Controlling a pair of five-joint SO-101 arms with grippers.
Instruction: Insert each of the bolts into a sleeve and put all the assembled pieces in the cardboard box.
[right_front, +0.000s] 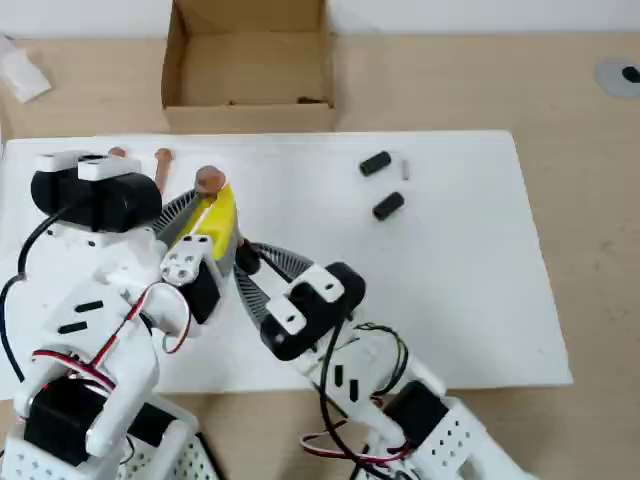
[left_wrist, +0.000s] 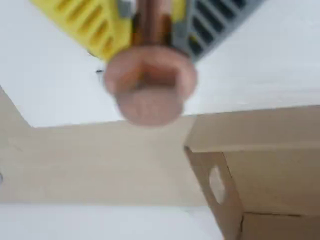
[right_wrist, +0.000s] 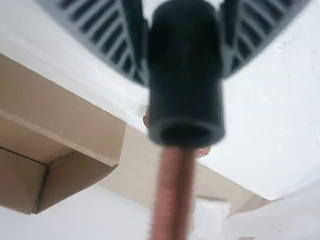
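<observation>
Plainly the right claw clamps a black sleeve, mouth toward the left claw, which grips a copper bolt by its shank over the far-left part of the mat; shank and sleeve run in line, tip seemingly just inside.

bolt blurred | sleeve blurred | cardboard box cut off by top edge
</observation>
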